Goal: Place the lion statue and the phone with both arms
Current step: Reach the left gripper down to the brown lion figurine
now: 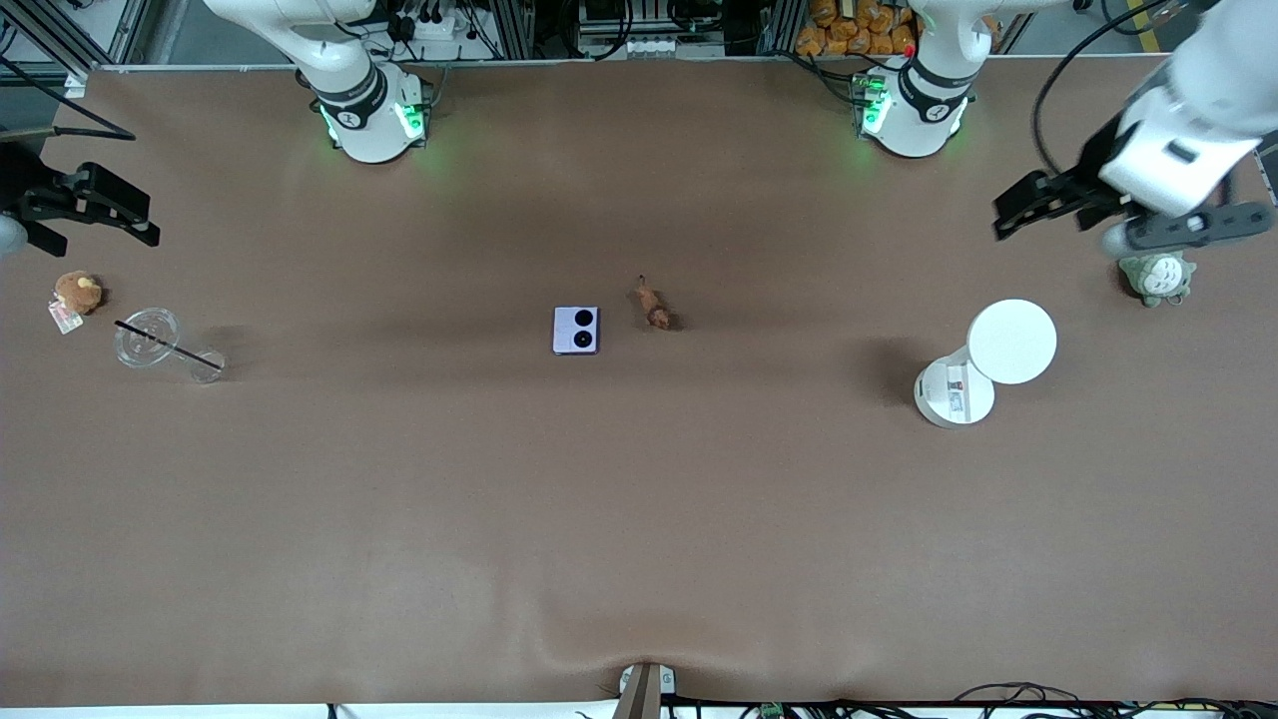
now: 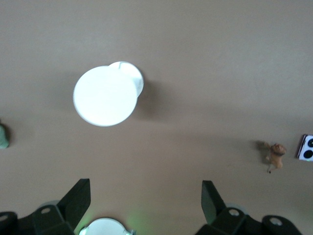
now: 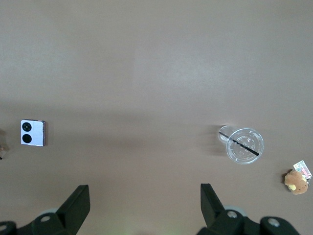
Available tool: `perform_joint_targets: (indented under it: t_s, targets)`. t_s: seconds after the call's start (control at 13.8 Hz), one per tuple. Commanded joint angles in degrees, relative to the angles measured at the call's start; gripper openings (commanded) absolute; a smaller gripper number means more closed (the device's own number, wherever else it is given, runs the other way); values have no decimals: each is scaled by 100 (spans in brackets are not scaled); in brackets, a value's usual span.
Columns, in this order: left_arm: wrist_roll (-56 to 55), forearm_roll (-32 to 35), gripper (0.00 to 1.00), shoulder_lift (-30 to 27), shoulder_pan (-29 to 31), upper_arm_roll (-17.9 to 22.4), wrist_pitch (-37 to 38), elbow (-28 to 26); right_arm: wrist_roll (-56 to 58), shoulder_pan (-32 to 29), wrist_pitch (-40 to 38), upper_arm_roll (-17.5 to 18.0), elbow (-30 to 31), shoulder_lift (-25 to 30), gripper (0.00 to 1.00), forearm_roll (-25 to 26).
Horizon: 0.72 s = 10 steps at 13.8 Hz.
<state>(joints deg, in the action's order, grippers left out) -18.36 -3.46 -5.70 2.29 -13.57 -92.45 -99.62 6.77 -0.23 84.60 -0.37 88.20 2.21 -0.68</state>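
Observation:
The lavender phone point(image 1: 576, 331) lies flat mid-table with its two black camera circles facing up. Beside it, toward the left arm's end, lies the tiny orange-brown lion statue point(image 1: 654, 306). My left gripper point(image 1: 1028, 205) hangs open and empty over the left arm's end of the table, above bare table next to a white disc stand. In the left wrist view the lion statue point(image 2: 276, 154) and phone point(image 2: 307, 148) show at the edge, well away from the left gripper point(image 2: 145, 196). My right gripper point(image 1: 140, 220) hangs open and empty over the right arm's end. Its wrist view shows the phone point(image 3: 33, 132) apart from the right gripper point(image 3: 145, 198).
A white disc on a round stand point(image 1: 1010, 342) and a grey-green plush point(image 1: 1158, 277) sit at the left arm's end. A clear cup with a black straw point(image 1: 150, 338) stands beside a round brown plush point(image 1: 78, 293) at the right arm's end.

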Motion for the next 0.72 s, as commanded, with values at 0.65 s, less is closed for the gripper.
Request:
perform_joint_targets:
  t_s: [0.65]
  targets:
    - [-2151, -59, 100, 1527, -184, -1569, -2320, -681, -17, -21, -5, 10, 75, -98, 100, -46]
